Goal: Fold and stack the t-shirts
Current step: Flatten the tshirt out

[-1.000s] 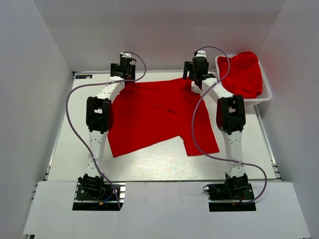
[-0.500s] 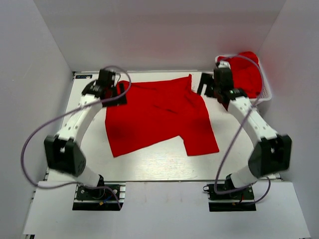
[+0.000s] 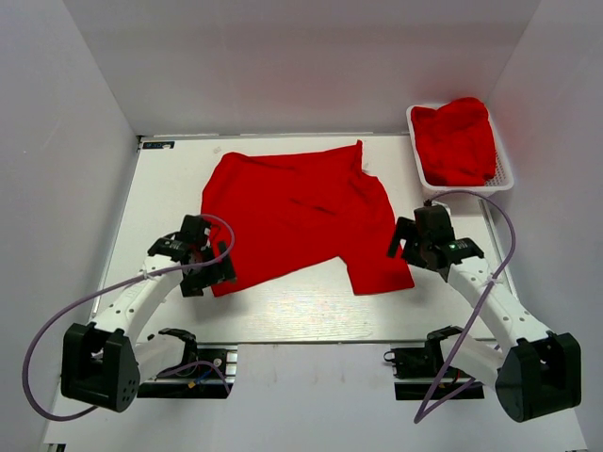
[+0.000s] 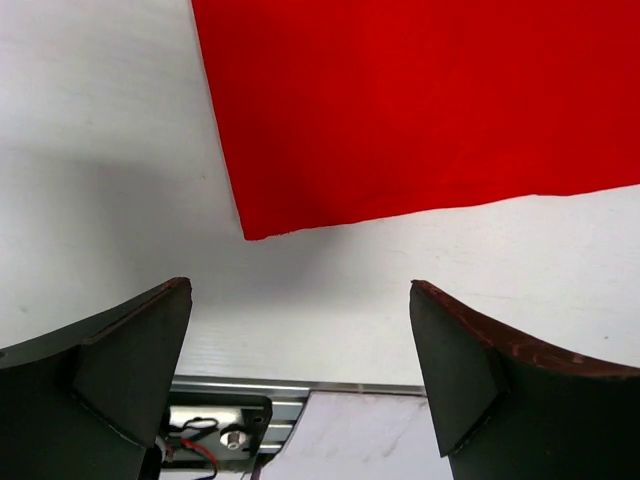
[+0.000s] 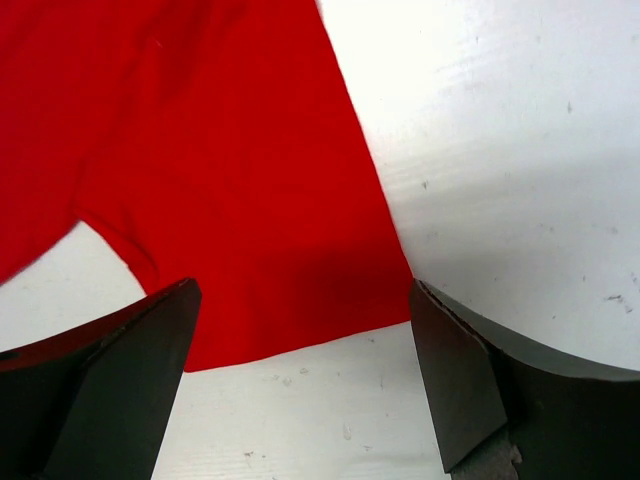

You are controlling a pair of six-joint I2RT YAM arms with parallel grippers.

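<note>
So the shirt (image 3: 297, 212) is lying on the table (image 3: 283, 315), a bit past the middle toward 12 o'clock, folded in half. It sits slightly crooked. Both sleeves run down together toward 5 o'clock, and there's a small wrinkled bump at its 1 o'clock corner. Otherwise it looks pretty flat to us.

At the table's 1 o'clock corner is the basket (image 3: 507, 179), with a red heap (image 3: 457, 141) bunched up inside it, well apart from the folded shirt. We can't tell how many shirts are in there.

The left gripper (image 3: 209, 271) hangs at the shirt's 7 o'clock corner. In its wrist view the jaws are spread wide with nothing between them but bare table, and the red corner is just ahead of the fingers.

The right gripper (image 3: 407, 247) is at the sleeves' edge, around 4 o'clock of the shirt. Its jaws are wide too and hold nothing, with the sleeves' end showing between the fingers. We can't say if they touch the cloth.
</note>
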